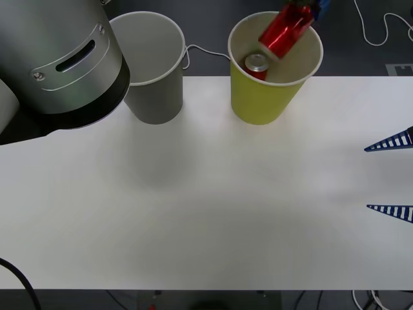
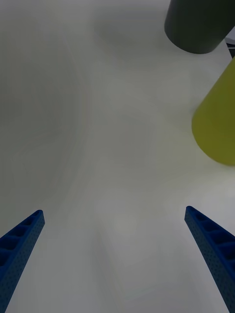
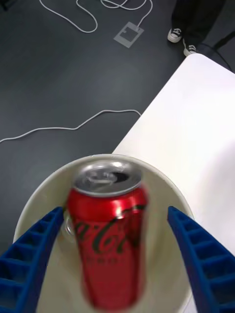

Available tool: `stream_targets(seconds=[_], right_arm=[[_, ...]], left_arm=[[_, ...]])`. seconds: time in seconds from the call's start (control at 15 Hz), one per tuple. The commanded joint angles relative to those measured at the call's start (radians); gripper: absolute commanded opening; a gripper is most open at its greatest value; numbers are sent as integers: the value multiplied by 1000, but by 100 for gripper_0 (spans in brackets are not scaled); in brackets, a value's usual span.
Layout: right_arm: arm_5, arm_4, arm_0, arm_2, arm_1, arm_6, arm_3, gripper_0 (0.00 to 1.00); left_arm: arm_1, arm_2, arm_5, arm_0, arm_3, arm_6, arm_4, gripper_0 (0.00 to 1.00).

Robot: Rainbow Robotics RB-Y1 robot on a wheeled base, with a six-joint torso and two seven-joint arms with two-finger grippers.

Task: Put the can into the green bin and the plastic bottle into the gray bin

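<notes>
Red can [image 3: 110, 234] sits tilted, bottom toward the green bin [image 1: 258, 103] below, between the spread, non-gripping fingers of the left gripper [image 3: 115, 264]; right gripper [image 2: 115, 259] open, idle.

Two bins stand side by side at the far edge of the worktop [image 1: 206, 213]. The gray bin [image 1: 153, 71] is on the left, the green bin [image 1: 268, 97] on the right, near each other but apart. One can [image 1: 257, 65] lies in the green bin, low against its left wall. A second can [image 1: 286, 31] is tilted over that bin's mouth, between the spread jaws of the left gripper [image 3: 115, 264], touching neither finger. The right gripper [image 1: 390, 175] is over the worktop's right edge, nearer than the bins and well apart from them, jaws wide. A cable [image 1: 203, 50] runs on the floor behind the bins.
</notes>
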Motion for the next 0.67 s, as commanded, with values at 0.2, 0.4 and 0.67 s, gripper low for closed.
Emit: stream_targets(seconds=[0.2,0.4,0.67], right_arm=[[0,0,0,0,0,0,0,100],[0,0,0,0,0,0,0,100],[0,0,0,0,0,0,0,100]], left_arm=[[29,13,-65,1,7,-81,43,100],[101,88,-128,33,-19,-157,85,100],[261,110,-211,90,-150,-245,171,100]])
